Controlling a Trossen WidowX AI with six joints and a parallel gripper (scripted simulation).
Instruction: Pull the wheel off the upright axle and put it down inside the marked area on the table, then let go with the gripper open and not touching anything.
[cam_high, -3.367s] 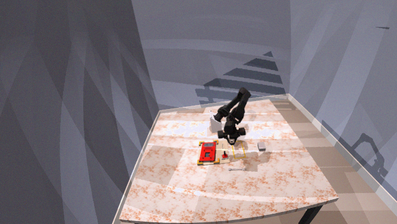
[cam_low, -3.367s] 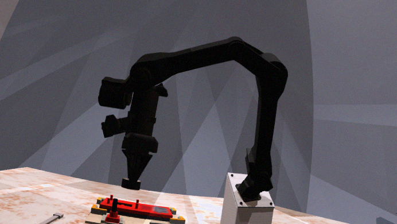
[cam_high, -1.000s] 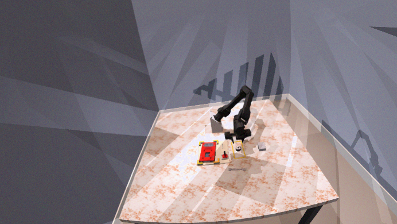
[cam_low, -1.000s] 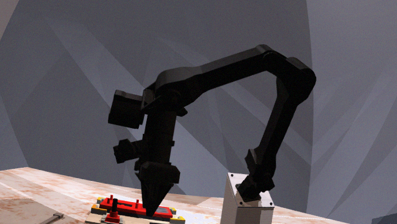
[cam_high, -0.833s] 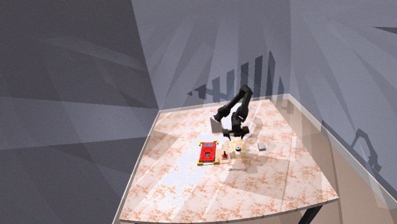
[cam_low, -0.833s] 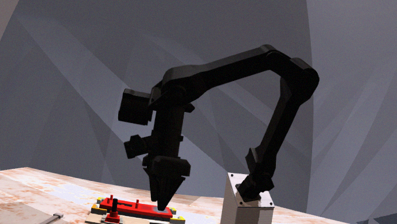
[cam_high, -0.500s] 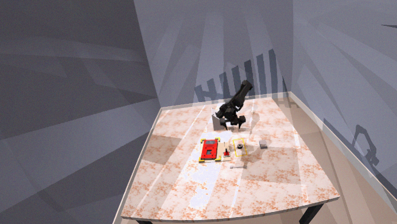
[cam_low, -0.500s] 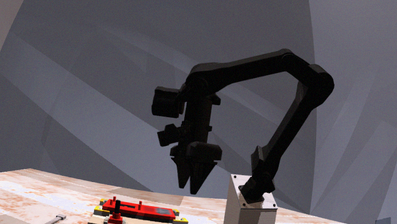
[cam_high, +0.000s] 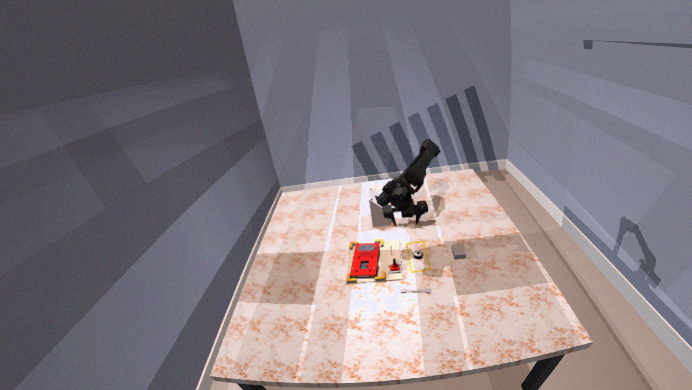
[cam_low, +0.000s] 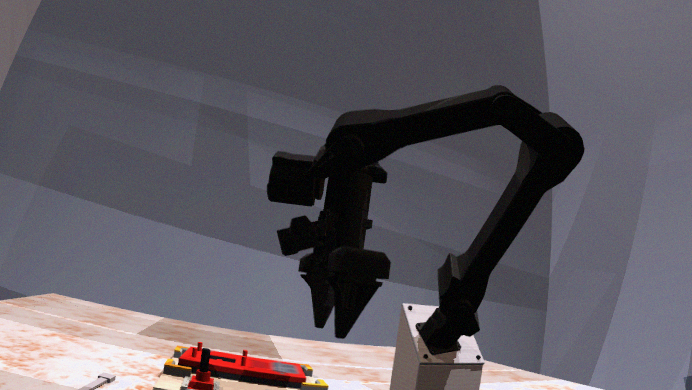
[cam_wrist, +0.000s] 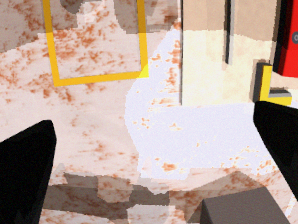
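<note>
The grey wheel lies flat on the table inside the yellow marked rectangle. The dark upright axle stands bare on its red foot on the cream board, left of the rectangle. My gripper is open and empty. It hangs well above the table, behind the rectangle and toward the arm's base, touching nothing.
A red car chassis sits on the board left of the axle. A grey block lies right of the rectangle. A small wrench lies in front. The arm's grey pedestal stands behind.
</note>
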